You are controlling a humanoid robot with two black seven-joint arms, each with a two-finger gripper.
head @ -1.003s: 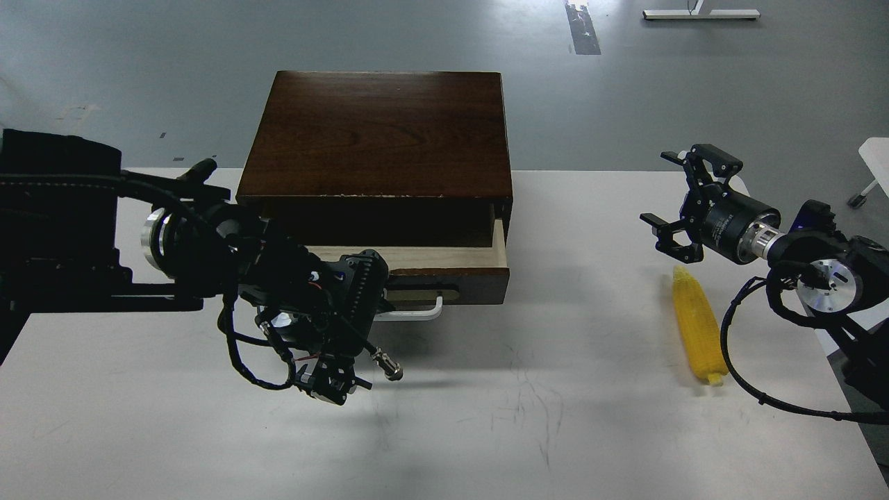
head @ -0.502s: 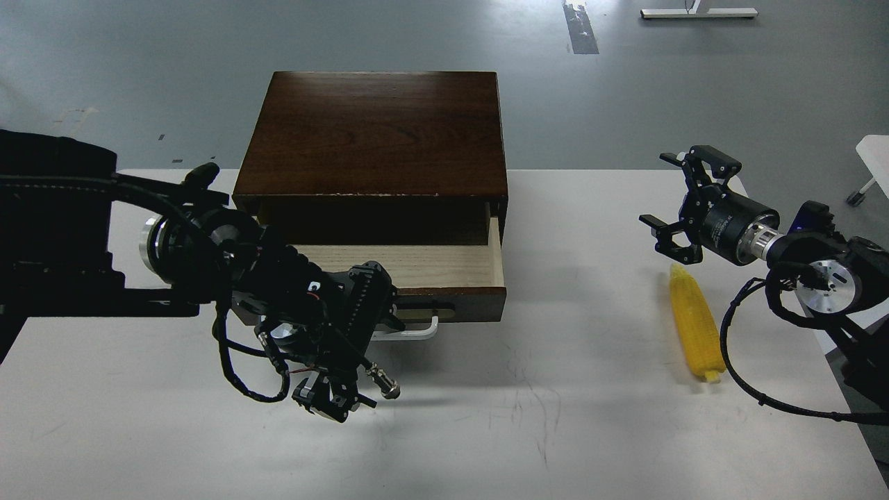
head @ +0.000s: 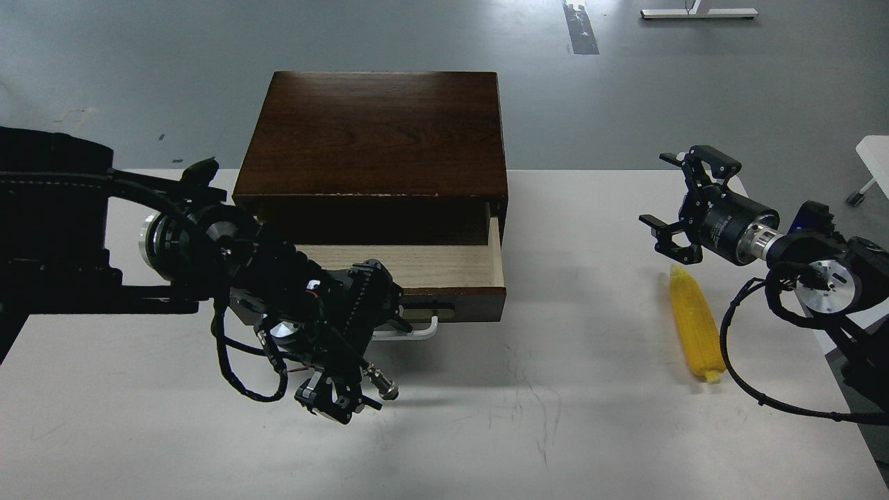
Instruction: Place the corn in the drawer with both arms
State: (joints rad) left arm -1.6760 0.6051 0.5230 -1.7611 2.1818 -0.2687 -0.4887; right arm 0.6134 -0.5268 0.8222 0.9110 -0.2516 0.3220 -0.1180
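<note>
The yellow corn (head: 696, 326) lies lengthwise on the white table (head: 569, 417) at the right. My right gripper (head: 672, 203) is open and empty, hovering just beyond the corn's far tip. The drawer (head: 424, 264) of the dark brown box (head: 375, 132) is pulled partly out and its pale wood inside is bare. My left gripper (head: 397, 322) is at the left end of the drawer's white bar handle (head: 421, 334) and covers that end. It is dark and its fingers cannot be told apart.
The box stands at the table's far edge, left of the middle. My left arm's cables and a metal connector (head: 380, 389) hang low over the table in front of the drawer. Grey floor lies beyond the table.
The drawer has slid out toward me along with my left gripper, mostly in the first half second. The right arm and the corn have not moved.
</note>
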